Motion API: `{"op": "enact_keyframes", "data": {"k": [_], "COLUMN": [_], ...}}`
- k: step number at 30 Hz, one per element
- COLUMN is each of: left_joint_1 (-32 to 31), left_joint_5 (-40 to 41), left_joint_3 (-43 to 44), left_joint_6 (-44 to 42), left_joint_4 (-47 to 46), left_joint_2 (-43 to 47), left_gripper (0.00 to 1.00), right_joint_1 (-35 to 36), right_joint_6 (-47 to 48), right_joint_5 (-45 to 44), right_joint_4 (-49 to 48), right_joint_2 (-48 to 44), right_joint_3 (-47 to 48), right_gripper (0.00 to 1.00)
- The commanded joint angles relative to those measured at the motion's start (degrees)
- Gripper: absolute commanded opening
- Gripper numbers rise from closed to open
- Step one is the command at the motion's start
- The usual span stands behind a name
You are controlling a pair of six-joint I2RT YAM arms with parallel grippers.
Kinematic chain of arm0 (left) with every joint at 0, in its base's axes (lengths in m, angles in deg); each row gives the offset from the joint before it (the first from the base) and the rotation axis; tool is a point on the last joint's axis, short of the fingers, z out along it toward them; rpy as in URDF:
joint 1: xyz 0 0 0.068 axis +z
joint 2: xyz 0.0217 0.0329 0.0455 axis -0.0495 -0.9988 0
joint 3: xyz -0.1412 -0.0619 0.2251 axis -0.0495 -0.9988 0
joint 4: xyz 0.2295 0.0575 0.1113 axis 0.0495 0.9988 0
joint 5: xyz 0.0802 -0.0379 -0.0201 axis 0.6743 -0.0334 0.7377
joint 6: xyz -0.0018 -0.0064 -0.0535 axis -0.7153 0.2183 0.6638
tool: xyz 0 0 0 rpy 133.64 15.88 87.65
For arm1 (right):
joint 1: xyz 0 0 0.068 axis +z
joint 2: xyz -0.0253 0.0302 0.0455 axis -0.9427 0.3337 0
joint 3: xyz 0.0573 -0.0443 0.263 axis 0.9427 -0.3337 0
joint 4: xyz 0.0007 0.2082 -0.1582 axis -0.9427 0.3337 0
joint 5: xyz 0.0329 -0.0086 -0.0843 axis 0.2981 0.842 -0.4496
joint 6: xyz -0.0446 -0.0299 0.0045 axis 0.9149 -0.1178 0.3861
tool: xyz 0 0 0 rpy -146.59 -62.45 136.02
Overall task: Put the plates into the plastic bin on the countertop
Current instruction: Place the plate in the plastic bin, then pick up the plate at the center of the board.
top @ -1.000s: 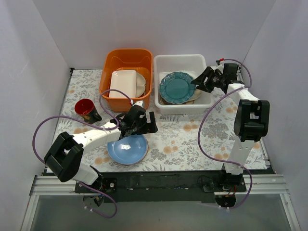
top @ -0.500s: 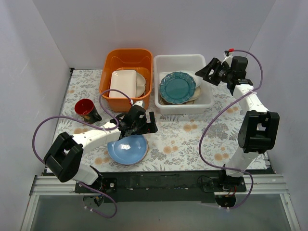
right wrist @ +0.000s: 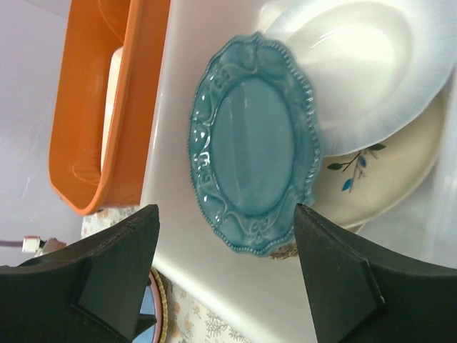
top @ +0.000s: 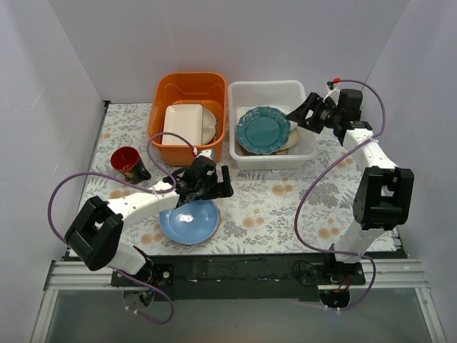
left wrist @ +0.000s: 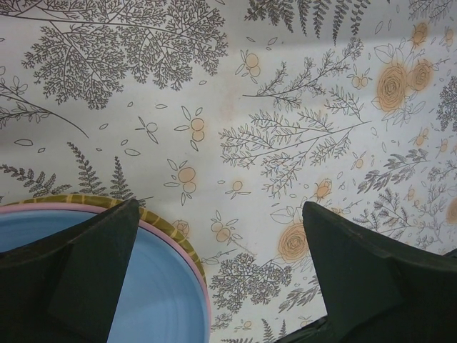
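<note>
The surface [top: 285, 207], under its pale floral cloth, fills most of my view. At its far edge two tubs stand side by side: the orange tub [top: 187, 80] on the left and the plastic bin [top: 268, 89] on the right, just beside each other.

The light blue plate [top: 189, 221] lies flat on top of other plates at the near side, well apart from the bin. In the bin, the teal scalloped plate [top: 263, 130] lies on top. It overlaps a white plate [right wrist: 357, 64] and a cream plate [right wrist: 378, 179] with a leaf sprig, and the white one partly covers the cream one. The cream rectangular dish [top: 183, 123] sits in the orange tub, and the red cup [top: 128, 163] lies tilted on the cloth left of the blue plate.

My left tool [top: 214, 187] hovers over the far rim of the light blue plate with its fingers spread wide and nothing between them. My right tool [top: 298, 118] hangs over the bin's right side, pointing at the teal plate, its fingers parted and empty
</note>
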Motion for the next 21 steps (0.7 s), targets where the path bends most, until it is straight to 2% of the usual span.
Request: {"op": "enact_keyframes", "data": {"k": [1,16,21], "left_joint_1": [-0.3,-0.3,-0.3], "left_joint_5": [1.9,4.6,6.9], "left_joint_3": [2.0,1.8,3.2], "left_joint_6": [-0.3,1.5,1.5], "left_joint_4": [1.1,2.6,6.5], "left_joint_2": [3.4,9.5,11.5], "left_gripper": [0.98,0.98,0.98], "right_joint_1": [4.7,18.2,24.6], "right_joint_6": [3.7,9.0,10.0], "right_joint_5": [0.5,-4.6,-7.6], "right_joint_4": [1.9,7.3,10.3], "right_joint_2": [-5.5,-14.8,-16.7], "right_joint_3": [-2.1,-11.5,-13.6], "right_gripper": [0.83,0.83,0.82]}}
